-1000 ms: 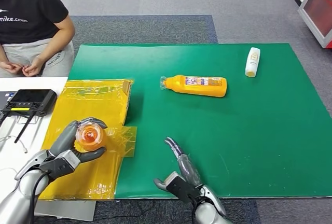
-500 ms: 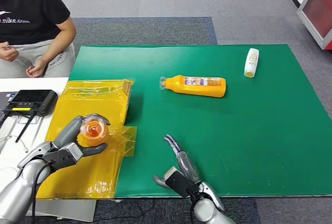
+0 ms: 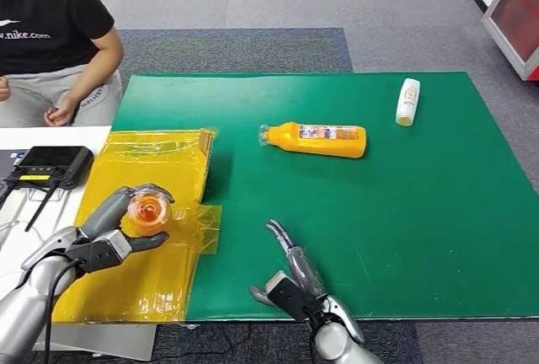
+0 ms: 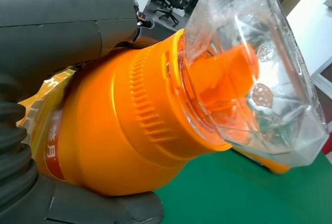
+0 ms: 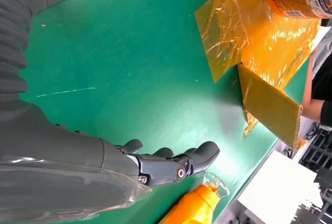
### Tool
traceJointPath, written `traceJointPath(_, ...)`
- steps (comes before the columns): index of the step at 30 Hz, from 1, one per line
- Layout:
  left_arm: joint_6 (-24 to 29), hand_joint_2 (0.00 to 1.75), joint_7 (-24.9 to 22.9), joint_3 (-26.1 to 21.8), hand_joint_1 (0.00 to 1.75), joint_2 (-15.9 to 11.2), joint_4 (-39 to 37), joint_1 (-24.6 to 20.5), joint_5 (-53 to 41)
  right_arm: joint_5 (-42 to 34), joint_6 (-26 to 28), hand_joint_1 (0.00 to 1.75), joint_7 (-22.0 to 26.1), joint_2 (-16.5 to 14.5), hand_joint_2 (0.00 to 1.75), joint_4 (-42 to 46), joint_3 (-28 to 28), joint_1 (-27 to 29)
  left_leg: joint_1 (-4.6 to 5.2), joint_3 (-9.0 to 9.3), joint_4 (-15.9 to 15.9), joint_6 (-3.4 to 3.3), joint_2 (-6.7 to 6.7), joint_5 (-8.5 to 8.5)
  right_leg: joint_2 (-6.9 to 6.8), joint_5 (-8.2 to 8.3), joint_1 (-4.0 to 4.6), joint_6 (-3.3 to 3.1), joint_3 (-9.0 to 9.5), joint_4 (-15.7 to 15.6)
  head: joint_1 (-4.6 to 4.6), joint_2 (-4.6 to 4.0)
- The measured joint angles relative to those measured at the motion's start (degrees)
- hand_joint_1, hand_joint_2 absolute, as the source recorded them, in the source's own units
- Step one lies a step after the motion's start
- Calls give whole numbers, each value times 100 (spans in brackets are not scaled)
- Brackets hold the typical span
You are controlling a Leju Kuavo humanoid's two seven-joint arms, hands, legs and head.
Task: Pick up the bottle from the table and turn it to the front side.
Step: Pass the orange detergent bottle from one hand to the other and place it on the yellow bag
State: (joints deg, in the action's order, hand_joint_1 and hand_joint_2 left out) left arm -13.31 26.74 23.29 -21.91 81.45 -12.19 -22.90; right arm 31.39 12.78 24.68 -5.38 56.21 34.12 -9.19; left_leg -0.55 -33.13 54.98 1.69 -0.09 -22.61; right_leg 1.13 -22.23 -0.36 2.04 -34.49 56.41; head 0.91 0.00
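Observation:
My left hand (image 3: 104, 233) grips an orange bottle with a clear cap (image 3: 148, 211), held upright over the yellow film-wrapped box (image 3: 152, 170). In the left wrist view the orange bottle (image 4: 125, 125) sits between the thumb and fingers, cap pointing away from the wrist. A second orange bottle (image 3: 317, 139) lies on its side in the middle of the green mat (image 3: 394, 229), its cap toward the box. My right hand (image 3: 294, 284) hovers open above the mat's near edge, holding nothing; the right wrist view shows its fingers (image 5: 172, 164) spread, with that bottle's cap end (image 5: 195, 206) beyond them.
A small white bottle (image 3: 408, 100) lies at the mat's far right. A black controller (image 3: 45, 165) rests on the white table at left. A person in a black shirt (image 3: 45, 35) sits at the far left corner. A red and white cabinet (image 3: 518, 6) stands at the far right.
My left hand has shifted the held bottle slightly, lowering and tilting it over the yellow box. The person's hands moved. The right hand stayed in place.

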Motion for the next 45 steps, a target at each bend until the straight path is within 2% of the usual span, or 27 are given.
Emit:
traceJointPath(3, 3, 175, -1, 71, 173, 98, -137, -81, -8, 9, -7, 0, 2, -29, 175, -38, 30, -30, 0, 2, 0, 0, -1, 0, -1, 0, 0, 0, 4, 0, 0, 0)
traceJointPath(5, 11, 175, -1, 108, 161, 184, -242, -136, -4, 10, -10, 0, 2, -50, 175, -65, 54, -56, 0, 4, -1, 0, -1, 0, -1, 0, 0, 0, 9, 0, 1, 0)
traceJointPath(8, 36, 175, -1, 155, 93, 327, -406, -209, 8, 3, -18, 0, 2, -75, 175, -106, 84, -83, 1, 9, -1, -1, -1, 1, -2, 0, -1, 0, 19, 0, 0, 0)
traceJointPath(9, 52, 175, -2, 171, 65, 380, -462, -233, 13, -1, -21, 0, 1, -81, 175, -121, 91, -88, 1, 12, -1, -1, -3, 1, -5, 0, -1, 1, 23, 0, 0, 0)
traceJointPath(12, 111, 175, -4, 212, 24, 536, -631, -284, 40, -13, -27, 0, -5, -95, 175, -167, 116, -104, 1, 18, -1, -5, -12, 3, -20, -2, -1, 2, 35, 0, 0, 0)
traceJointPath(13, 124, 175, -7, 226, 19, 581, -687, -285, 52, -16, -28, 0, -7, -99, 175, -182, 127, -109, 1, 19, -1, -5, -14, 4, -22, -2, -1, 2, 36, 0, 0, 0)
traceJointPath(15, 139, 175, -13, 257, 15, 666, -794, -264, 70, -21, -26, 0, -8, -109, 175, -207, 148, -116, 1, 19, -1, -6, -15, 6, -22, 0, -1, 2, 34, 0, 0, 0)
traceJointPath(28, 532, 175, -289, 340, 25, 1092, -1275, 24, 215, -27, 113, 0, -8, -124, 175, -301, 176, -109, 1, -25, 0, -9, -12, 13, -19, 3, 0, 2, -25, 1, -1, 0)
traceJointPath(45, 738, 175, -303, 204, 7, 1344, -1338, 291, 149, -20, 202, 0, 119, -124, 175, -308, 177, -107, 1, -54, 0, -12, -12, 10, -21, 0, -1, 4, -49, 1, 1, 0)
